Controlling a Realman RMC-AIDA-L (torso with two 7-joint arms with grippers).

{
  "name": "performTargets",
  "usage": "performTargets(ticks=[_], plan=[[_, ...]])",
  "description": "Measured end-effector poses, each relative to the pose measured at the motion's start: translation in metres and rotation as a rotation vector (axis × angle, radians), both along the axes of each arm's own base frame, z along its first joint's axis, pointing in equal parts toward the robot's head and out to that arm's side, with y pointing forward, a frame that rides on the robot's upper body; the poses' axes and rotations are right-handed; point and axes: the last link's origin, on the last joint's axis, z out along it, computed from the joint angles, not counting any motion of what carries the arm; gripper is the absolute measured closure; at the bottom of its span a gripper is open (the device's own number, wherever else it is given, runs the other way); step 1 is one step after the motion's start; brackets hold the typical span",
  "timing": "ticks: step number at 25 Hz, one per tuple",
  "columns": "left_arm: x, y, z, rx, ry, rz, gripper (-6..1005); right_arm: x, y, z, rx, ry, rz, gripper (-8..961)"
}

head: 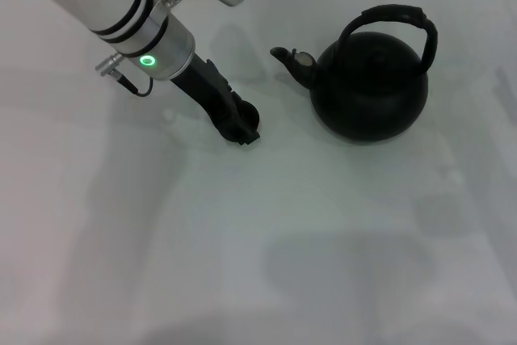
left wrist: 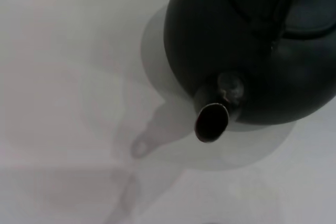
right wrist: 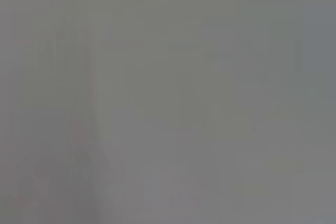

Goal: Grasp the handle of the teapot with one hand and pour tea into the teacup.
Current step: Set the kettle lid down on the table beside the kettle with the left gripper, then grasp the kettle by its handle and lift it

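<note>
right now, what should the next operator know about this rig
Left gripper: low on the table, left of the teapot; something small, round and dark beside its tip may be the teacup, not confirmable.
Right gripper: not in view.
Teapot: upright, spout toward the left gripper, handle arched over the top, ungrasped.
Done: nothing visible.
Left: grasp handle, pour into cup.

The white table [head: 323, 240] carries the black teapot [head: 371, 94], standing upright.
</note>
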Motion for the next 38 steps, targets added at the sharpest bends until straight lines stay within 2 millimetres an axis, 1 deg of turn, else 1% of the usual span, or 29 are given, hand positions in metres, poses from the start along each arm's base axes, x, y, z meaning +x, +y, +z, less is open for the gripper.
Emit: performTargets(ticks=[9, 15, 18, 26, 31, 38], plan=[[0.006, 0.002, 0.000, -0.005, 0.009, -0.020, 213, 0.000, 0.001, 0.001, 0.002, 0.000, -0.003, 118], [0.012, 0.005, 0.002, -0.005, 0.004, -0.028, 107, 0.000, 0.002, 0.001, 0.001, -0.002, -0.002, 120], [0.020, 0.008, 0.002, -0.005, 0.002, -0.038, 107, 0.000, 0.003, 0.001, 0.001, -0.003, -0.002, 120], [0.025, 0.009, 0.002, 0.004, -0.023, -0.032, 106, 0.003, 0.004, 0.006, 0.022, -0.002, -0.014, 122], [0.022, 0.015, 0.009, 0.049, -0.059, 0.005, 106, 0.003, 0.005, 0.006, 0.024, -0.006, -0.018, 122], [0.012, 0.016, 0.015, 0.095, -0.114, 0.048, 107, 0.004, 0.008, 0.008, 0.031, -0.010, -0.025, 124]])
